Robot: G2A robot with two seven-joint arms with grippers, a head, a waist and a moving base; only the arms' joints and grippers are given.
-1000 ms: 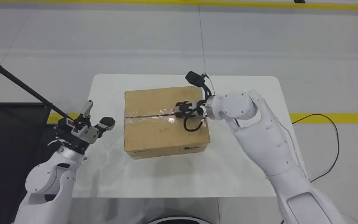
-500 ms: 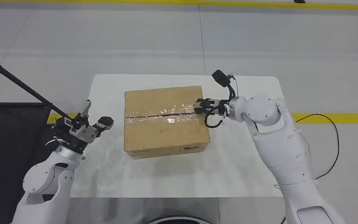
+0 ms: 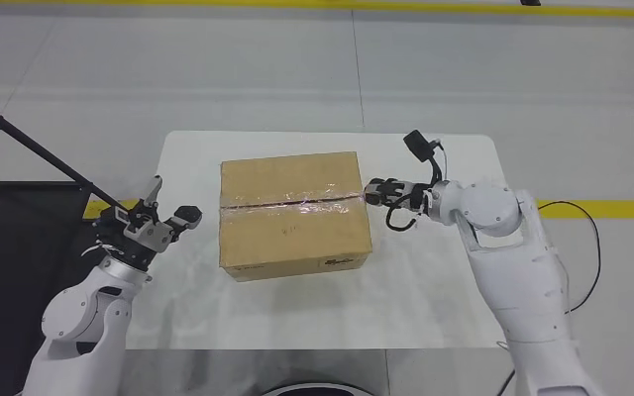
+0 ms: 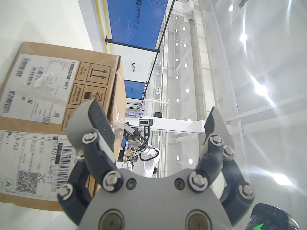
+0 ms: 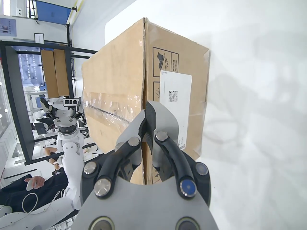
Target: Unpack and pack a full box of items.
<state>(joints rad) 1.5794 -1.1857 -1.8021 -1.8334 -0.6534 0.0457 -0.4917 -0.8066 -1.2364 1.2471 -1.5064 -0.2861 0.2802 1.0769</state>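
A brown cardboard box [image 3: 294, 213] stands in the middle of the white table [image 3: 436, 297], its top seam covered with clear tape. My right gripper [image 3: 374, 190] is shut, with nothing visible between its fingers, and sits level with the seam just off the box's right end. In the right wrist view the shut gripper [image 5: 146, 111] points at the end face of the box [image 5: 115, 77], which carries a white label. My left gripper [image 3: 173, 203] is open at the table's left edge, apart from the box. In its own view the gripper [image 4: 153, 113] holds nothing, beside the labelled box [image 4: 60, 101].
A thin black pole [image 3: 50, 163] slants in from the far left, above a black surface [image 3: 40, 218] beside the table. Bare table top lies in front of the box and to its right.
My right gripper has slid right along the taped seam, from the right part of the box top to just past its right end. The left arm has stayed almost still.
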